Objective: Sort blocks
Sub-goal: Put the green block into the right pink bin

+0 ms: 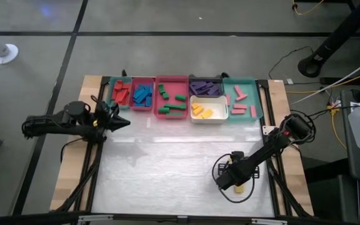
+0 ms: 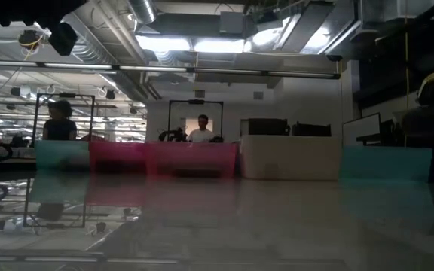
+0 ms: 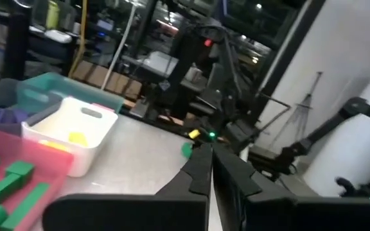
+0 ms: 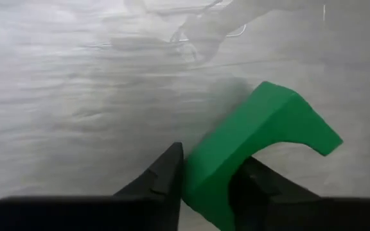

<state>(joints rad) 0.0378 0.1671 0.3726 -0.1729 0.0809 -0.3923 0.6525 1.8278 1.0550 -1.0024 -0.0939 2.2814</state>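
Near the desk's [image 1: 167,181] front right corner, the right gripper [image 4: 207,176] grasps a green block [image 4: 249,144] low over bare surface. By the left edge the left gripper [image 1: 125,122] hangs clenched, empty. Along the far edge, trays [image 1: 170,84] hold sorted blocks [image 1: 141,95].

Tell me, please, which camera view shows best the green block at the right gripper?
The right wrist view: the green block shows large, clamped between the jaws. The high view hides it under the right gripper. The low and left wrist views miss it.
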